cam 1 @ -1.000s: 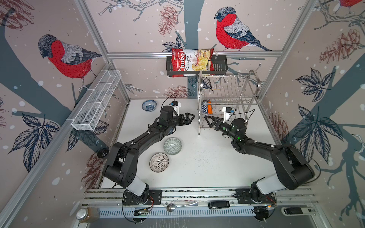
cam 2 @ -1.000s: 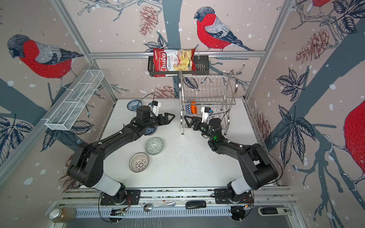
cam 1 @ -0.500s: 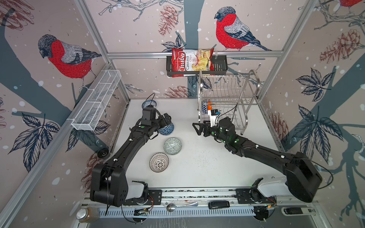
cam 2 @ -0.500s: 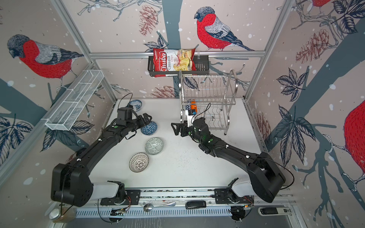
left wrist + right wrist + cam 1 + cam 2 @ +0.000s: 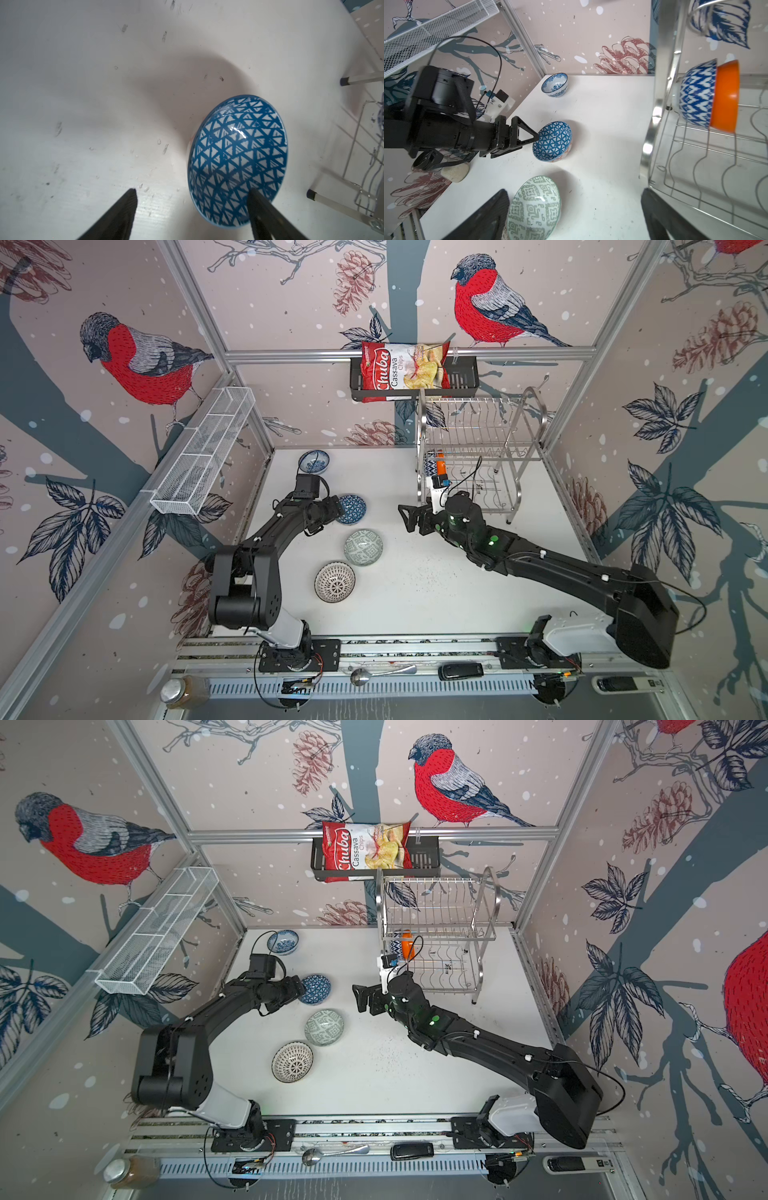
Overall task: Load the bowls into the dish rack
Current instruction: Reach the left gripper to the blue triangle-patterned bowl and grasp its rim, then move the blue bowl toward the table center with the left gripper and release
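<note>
On the table the blue triangle-patterned bowl (image 5: 353, 509) (image 5: 318, 989) (image 5: 239, 158) (image 5: 553, 141) sits upright. My left gripper (image 5: 341, 510) (image 5: 303, 990) (image 5: 194, 193) (image 5: 536, 138) is open astride its near rim, one finger inside, the other outside with a gap. The grey-green bowl (image 5: 363, 547) (image 5: 324, 1027) (image 5: 533, 207), the black-dotted white bowl (image 5: 334, 582) (image 5: 292, 1061) and the blue-floral bowl (image 5: 314, 461) (image 5: 282, 941) (image 5: 554, 85) sit on the table. The orange bowl (image 5: 440, 466) (image 5: 407, 944) (image 5: 726, 97) stands on edge in the dish rack (image 5: 523, 435) (image 5: 484, 903) (image 5: 654, 124). My right gripper (image 5: 409, 520) (image 5: 359, 1000) (image 5: 574, 191) is open and empty.
A blue-and-white patterned bowl (image 5: 697, 95) sits against the orange one in the rack. A white mesh basket (image 5: 203, 456) hangs on the left wall. A black basket (image 5: 461, 381) with a chips bag hangs above the rack. A rack foot (image 5: 311, 193) stands near the triangle bowl.
My left arm swung from the middle to the triangle bowl, came down over its rim and its jaws have narrowed. My right arm drew back from the rack toward the table's middle.
</note>
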Tool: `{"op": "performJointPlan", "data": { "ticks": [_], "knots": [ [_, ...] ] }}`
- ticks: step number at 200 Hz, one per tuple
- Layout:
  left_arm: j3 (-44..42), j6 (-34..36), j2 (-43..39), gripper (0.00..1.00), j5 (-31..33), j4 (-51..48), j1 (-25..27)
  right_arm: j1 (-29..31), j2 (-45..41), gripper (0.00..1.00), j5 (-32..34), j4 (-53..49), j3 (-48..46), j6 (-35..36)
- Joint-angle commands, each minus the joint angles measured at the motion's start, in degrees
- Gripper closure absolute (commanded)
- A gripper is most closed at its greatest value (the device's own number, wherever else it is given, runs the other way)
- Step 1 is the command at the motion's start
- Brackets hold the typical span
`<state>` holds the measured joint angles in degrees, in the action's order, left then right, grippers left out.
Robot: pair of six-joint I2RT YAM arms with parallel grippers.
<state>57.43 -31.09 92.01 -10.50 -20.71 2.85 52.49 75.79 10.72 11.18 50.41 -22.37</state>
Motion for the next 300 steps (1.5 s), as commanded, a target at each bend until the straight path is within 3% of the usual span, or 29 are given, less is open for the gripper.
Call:
{"op": "performJointPlan", "data": {
  "ticks": [1,35,66,86,99,125,144,181,234,300],
  "knots": [
    [2.15,2.05,3.86,0.28,-0.88,-2.09,-0.22,0.03,-2.36,0.00,4.45,-1.32,-1.56,0.87],
    [2.91,2.83,5.84,0.40,1.56,-1.62,-0.22,-0.64,-5.34,0.00,6.03,-2.63,-2.27,1.37],
    [3.55,3.93,6.17,0.60,2.58,-2.10,-0.30,-1.63,-4.97,0.00,4.95,-2.35,-2.68,1.00],
    [3.48,4.18,6.17,0.65,2.76,-1.68,-0.30,-1.77,-4.25,0.00,4.33,-2.35,-2.60,0.41],
    [3.65,4.43,6.36,0.75,2.63,-1.61,-0.30,-1.77,-4.25,0.01,4.14,-2.31,-2.47,0.26],
    [3.79,4.59,6.21,0.80,2.21,-1.39,-0.28,-1.85,-4.25,0.00,4.14,-2.73,-2.31,0.46],
    [3.41,4.65,5.84,0.96,2.30,-0.64,-0.30,-2.10,-4.25,0.00,4.39,-3.09,-2.50,0.58],
    [4.22,4.36,2.90,1.00,2.73,0.22,-0.30,-3.37,-5.70,0.01,4.32,-3.93,-3.48,0.66],
    [7.91,2.63,-3.72,1.00,-5.06,0.32,0.66,-6.44,-7.86,0.00,4.13,-7.38,-3.66,0.61],
    [1.16,0.39,-14.58,1.00,-0.22,-2.72,16.74,-13.62,-13.78,0.01,1.52,-11.34,-5.07,1.38]
  ]
}}
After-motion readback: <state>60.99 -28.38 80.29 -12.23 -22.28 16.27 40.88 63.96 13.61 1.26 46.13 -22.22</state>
